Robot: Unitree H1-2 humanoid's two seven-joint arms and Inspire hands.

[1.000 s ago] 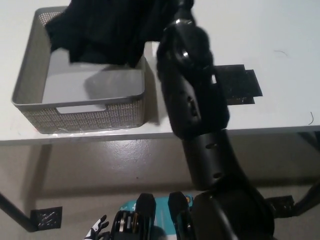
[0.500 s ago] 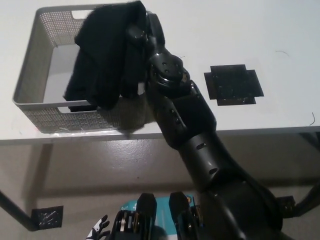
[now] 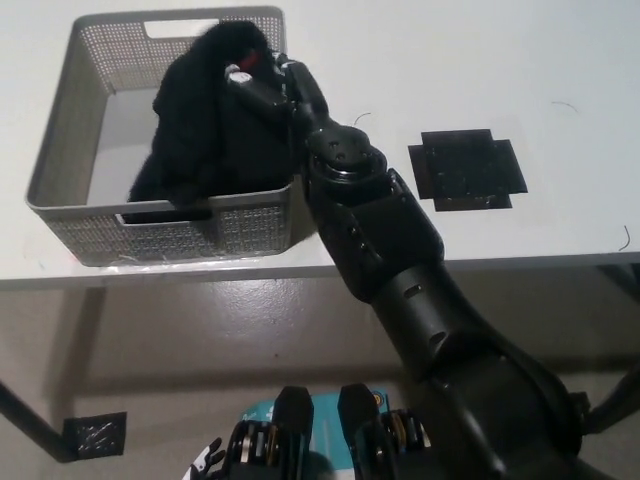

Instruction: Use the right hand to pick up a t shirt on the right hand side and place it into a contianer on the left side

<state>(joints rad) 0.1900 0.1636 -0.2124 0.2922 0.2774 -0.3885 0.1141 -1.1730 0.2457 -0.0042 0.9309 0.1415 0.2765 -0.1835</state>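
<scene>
Head view: the shirt [image 3: 205,120] is being held inside the bin [image 3: 62,160], a dark bundle filling the bin's right half and lapping over its near wall. The right hand [image 3: 262,88] is being kept at the bundle's upper right, just over the bin's right wall, with cloth bunched against it; whether the fingers are closed on the cloth or already loosened cannot be told, since black hand and black cloth are merging. The shirt is lying directly to the left of and below the hand, so the coming release is judged to turn on this: the hand is being carried above the bin's interior, and the bulk of the cloth is hanging on the bin side of the right wall. The bundle's long axis is being run from the bin's far right corner down toward its near wall, slightly leftward; the lower end is pointed at the near wall, where a fold is draped over the rim. The right hand is plainly the nearer one; the left hand [image 3: 207,459] is barely being shown at the bottom edge, well apart from the table [image 3: 520,60], its state not to be told.
</scene>
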